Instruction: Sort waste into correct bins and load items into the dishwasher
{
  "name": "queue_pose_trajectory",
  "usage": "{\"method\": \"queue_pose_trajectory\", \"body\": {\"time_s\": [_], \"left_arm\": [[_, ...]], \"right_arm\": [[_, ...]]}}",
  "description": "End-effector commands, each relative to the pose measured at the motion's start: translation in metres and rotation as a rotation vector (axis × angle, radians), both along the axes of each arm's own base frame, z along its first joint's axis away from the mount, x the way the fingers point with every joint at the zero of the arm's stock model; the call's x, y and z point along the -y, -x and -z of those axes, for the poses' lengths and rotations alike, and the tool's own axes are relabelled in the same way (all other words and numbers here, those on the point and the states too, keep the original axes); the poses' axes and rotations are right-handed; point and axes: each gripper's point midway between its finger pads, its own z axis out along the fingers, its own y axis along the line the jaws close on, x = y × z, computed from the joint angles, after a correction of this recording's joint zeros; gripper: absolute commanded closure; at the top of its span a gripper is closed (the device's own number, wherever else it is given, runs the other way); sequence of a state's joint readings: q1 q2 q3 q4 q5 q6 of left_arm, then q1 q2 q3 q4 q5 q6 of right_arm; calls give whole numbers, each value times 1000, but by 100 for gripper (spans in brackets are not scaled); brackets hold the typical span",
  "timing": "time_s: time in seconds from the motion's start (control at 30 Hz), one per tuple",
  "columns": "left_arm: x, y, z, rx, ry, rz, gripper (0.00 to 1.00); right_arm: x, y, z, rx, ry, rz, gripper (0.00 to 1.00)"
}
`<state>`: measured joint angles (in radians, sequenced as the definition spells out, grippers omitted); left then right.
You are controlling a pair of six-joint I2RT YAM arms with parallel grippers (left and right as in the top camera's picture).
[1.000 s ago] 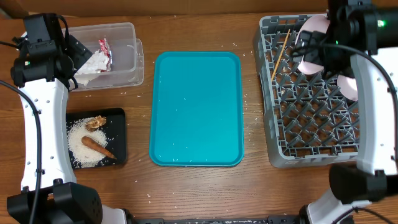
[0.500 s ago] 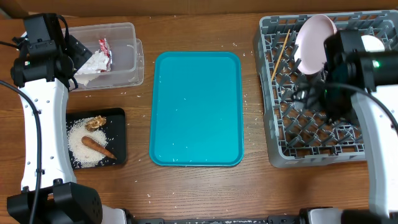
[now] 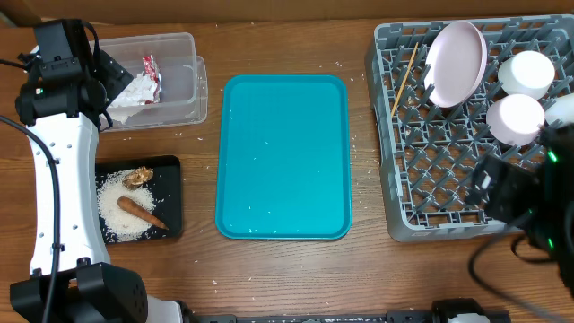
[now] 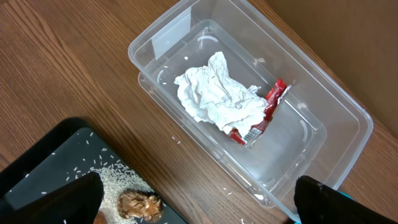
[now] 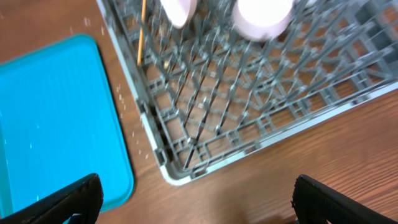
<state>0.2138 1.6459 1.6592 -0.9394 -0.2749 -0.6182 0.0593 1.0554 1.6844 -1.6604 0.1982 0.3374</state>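
The grey dish rack (image 3: pixel 448 193) holds the pale pink plate (image 3: pixel 456 63) on edge, the cup (image 3: pixel 526 74), the bowl (image 3: pixel 516 119) and the wooden stick (image 3: pixel 404 79). The clear tub (image 3: pixel 179 99) holds the crumpled napkin (image 4: pixel 217 93) and the red-and-white wrapper (image 4: pixel 267 112). The black tray (image 3: pixel 170 193) holds rice (image 3: pixel 117 215), the carrot stick (image 3: pixel 139 212) and the brown lump (image 3: pixel 138 177). My left gripper (image 4: pixel 199 199) is open and empty above the tub's near edge. My right gripper (image 5: pixel 196 199) is open and empty over the rack's front edge (image 5: pixel 186 168).
The teal serving tray (image 3: pixel 282 157) lies in the middle between the bins and the rack. Stray rice grains lie on the wooden table around it. The right arm (image 3: pixel 511 202) overhangs the rack's front right corner.
My right arm has pulled back from the rack's far side to its front right corner, uncovering the plate, cup and bowl. The left arm has not moved.
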Motion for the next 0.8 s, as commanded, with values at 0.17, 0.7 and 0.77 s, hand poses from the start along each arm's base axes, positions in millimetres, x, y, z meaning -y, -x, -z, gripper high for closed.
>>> {"method": "queue_pose_trajectory", "body": {"time_s": [0.17, 0.7, 0.77], "left_arm": [[-4, -1, -1, -7, -22, -4, 0], [-4, -1, -1, -6, -22, -4, 0], [-4, -1, -1, -6, -22, -4, 0]], "right_arm": [[14, 17, -15, 90, 42, 59, 0], [14, 17, -14, 87, 43, 58, 0], [14, 20, -12, 72, 44, 58, 0]]}}
